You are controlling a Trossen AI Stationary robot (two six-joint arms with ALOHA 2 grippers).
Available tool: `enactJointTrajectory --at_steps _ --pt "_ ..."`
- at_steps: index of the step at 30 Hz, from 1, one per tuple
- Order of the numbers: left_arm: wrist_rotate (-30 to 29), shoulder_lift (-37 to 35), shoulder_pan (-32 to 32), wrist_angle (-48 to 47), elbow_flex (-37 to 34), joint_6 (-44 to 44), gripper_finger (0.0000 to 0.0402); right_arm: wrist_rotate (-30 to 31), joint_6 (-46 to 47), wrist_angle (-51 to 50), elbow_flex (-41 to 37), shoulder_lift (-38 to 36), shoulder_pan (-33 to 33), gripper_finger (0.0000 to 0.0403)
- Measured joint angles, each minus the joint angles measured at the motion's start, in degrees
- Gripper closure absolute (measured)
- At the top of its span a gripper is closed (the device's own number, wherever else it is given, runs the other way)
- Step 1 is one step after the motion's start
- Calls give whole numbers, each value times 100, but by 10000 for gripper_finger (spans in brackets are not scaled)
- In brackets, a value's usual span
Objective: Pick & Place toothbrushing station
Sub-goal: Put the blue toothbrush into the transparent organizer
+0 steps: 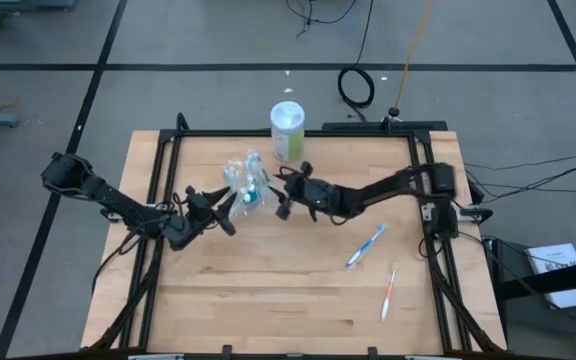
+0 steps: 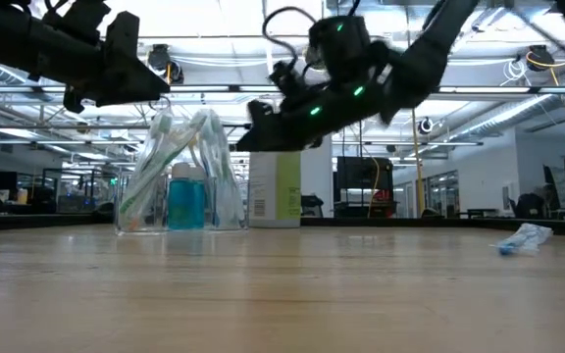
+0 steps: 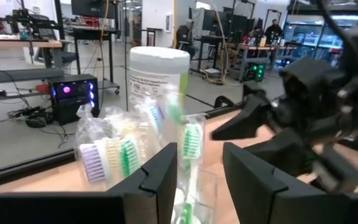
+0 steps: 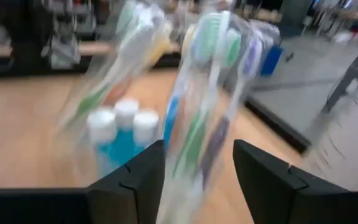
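Observation:
The clear crinkly container [image 1: 246,186] stands on its base on the table's far middle [image 2: 179,186]. It holds several wrapped toothbrushes [image 3: 120,155] leaning upright and three blue tubes with white caps [image 4: 122,132]. My left gripper [image 1: 230,212] is level at the container's left, open, at the height of the brush tops [image 3: 199,180]. My right gripper [image 1: 280,192] is just right of the container, open, with nothing between its fingers [image 4: 197,180]. My left gripper has its fingers [image 3: 157,177] on either side of a wrapped green-bristled toothbrush head [image 3: 192,142] at the container's top, coming level from the table's left. Whether they touch it I cannot tell.
A white canister with a green label [image 1: 288,130] stands right behind the container. Two more toothbrushes lie on the table at the right, one blue [image 1: 365,247] and one orange [image 1: 389,290]. The near half of the table is bare wood but for these toothbrushes at the right.

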Motion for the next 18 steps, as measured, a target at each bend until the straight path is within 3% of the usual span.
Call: enactJointTrajectory --at_steps 6,9,15,18 --pt "-2 0 -93 0 0 -214 270 -7 78 -2467 -654 -1614 294 217" --pt "-2 0 -93 -2 0 -350 270 -18 708 -3528 -1008 -2420 490 223" --pt "-2 0 -67 -2 0 -422 270 -76 3863 -4769 -2026 -4067 959 231" --pt "-7 0 -1 -2 0 -426 270 -611 5155 -4737 -2693 -4798 1148 231"
